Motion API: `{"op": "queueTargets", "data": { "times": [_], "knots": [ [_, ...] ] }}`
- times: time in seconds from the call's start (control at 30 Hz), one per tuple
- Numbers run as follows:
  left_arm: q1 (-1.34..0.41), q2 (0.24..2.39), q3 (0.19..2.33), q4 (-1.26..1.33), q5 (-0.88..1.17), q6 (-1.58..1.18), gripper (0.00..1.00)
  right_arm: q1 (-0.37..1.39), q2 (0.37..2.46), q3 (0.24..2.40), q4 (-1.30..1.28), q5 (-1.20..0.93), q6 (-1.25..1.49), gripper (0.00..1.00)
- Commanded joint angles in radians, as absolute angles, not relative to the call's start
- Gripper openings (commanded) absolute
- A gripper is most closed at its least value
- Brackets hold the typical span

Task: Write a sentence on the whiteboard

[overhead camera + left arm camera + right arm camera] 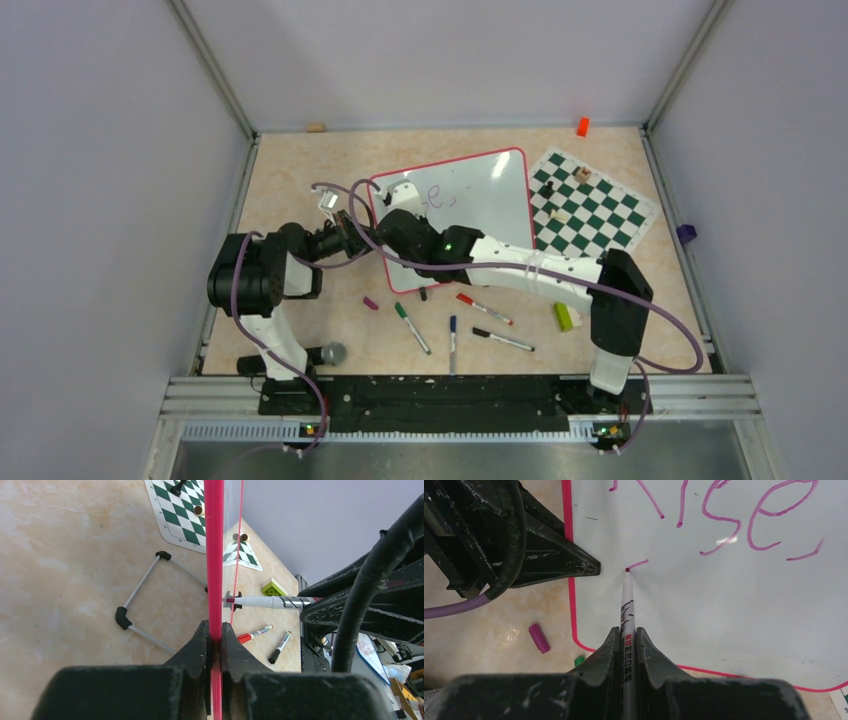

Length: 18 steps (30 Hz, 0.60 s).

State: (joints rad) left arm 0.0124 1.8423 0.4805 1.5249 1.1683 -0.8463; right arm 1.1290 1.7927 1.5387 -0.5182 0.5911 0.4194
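The whiteboard (490, 190) is held up off the counter (300, 170) just left of the chess mat (600, 215), its pink left rim pinched in the left claw (216, 632), while the right claw (627, 636) clamps a marker (626, 597) whose tip touches the board below the sentence (724, 515), a purple "Rise,".

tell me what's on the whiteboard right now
On the whiteboard, purple writing reads roughly "Rise," with a short stroke below it at the marker tip. The rest showing is blank. The right hand gripping the marker hides the strip of board beneath it.
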Motion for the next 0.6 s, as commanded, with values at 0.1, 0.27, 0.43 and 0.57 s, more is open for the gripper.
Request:
{"op": "queueTargets", "data": {
  "times": [0.1, 0.27, 0.43, 0.57],
  "knots": [
    [0.017, 1.849, 0.49, 1.62, 1.191, -0.812, 0.0, 1.116, 1.771, 1.513, -0.524, 0.552, 0.418, 0.0],
    [0.017, 1.847, 0.489, 1.62, 1.19, -0.813, 0.0, 1.116, 1.768, 1.535, -0.578, 0.626, 0.426, 0.0],
    [0.019, 1.847, 0.489, 1.62, 1.191, -0.812, 0.0, 1.115, 1.771, 1.564, -0.585, 0.657, 0.421, 0.0],
    [0.017, 1.846, 0.489, 1.62, 1.191, -0.812, 0.0, 1.115, 1.777, 1.591, -0.596, 0.674, 0.416, 0.0]
  ]
}}
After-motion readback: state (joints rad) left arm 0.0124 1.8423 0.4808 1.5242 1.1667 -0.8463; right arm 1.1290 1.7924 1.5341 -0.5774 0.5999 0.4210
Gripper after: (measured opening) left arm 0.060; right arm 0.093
